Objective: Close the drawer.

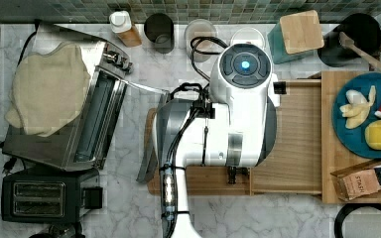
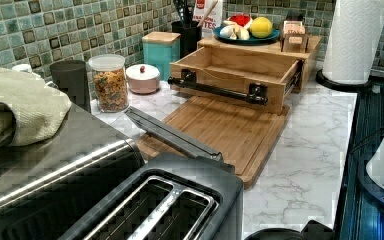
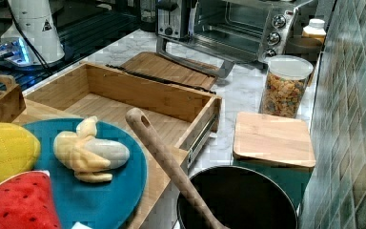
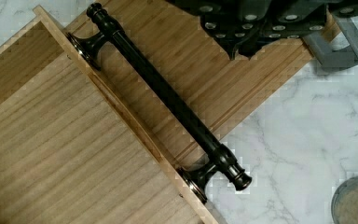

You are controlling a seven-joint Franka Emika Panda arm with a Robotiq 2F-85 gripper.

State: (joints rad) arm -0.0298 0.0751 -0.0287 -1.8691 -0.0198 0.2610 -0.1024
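Drawer point(image 2: 240, 67): light wood, thin rims, grained bottom, pulled out over the cutting board point(image 2: 220, 132).
Handle point(image 4: 168, 95): 1 dark bar across its front.
Room: bare marble worktop point(image 2: 310, 150) beside the board.
End effector point(image 4: 256, 25): above the board; fingers nearly closed.

The white arm point(image 1: 228, 124) reaches in from the top view's lower edge and bends over the middle of the counter, its wrist pointing straight down. The dark gripper point(image 4: 256, 28) hangs in the air in the wrist view, touching nothing.
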